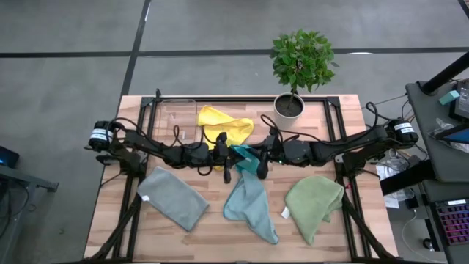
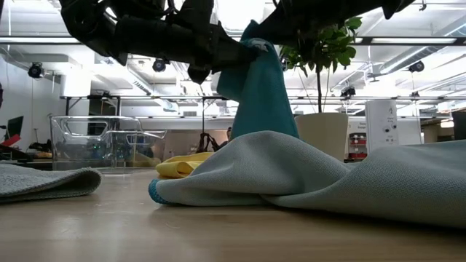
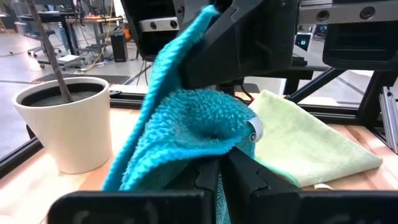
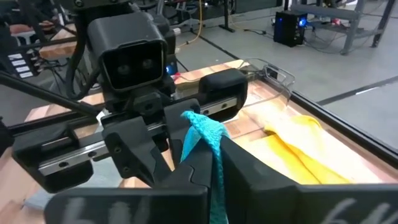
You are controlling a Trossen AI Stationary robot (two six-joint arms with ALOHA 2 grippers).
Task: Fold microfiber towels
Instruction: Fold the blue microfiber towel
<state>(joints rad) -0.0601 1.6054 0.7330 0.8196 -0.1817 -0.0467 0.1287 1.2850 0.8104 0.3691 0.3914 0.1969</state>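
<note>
The left gripper (image 1: 229,163) and right gripper (image 1: 258,163) meet above the table's middle, each clamped on the teal towel (image 1: 244,156), which we see hanging in the air between them. On the wooden table (image 1: 337,125) the yellow towel (image 1: 223,125) lies behind the arms, while the grey towel (image 1: 173,197), light blue towel (image 1: 251,207) and olive green towel (image 1: 314,203) lie in front.

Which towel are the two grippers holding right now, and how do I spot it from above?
Start at the potted plant at the table's far edge and come toward the table's middle, where the two arms meet. The teal towel hangs there, pinched by the left gripper and right gripper. It is the only towel lifted off the wood.
</note>
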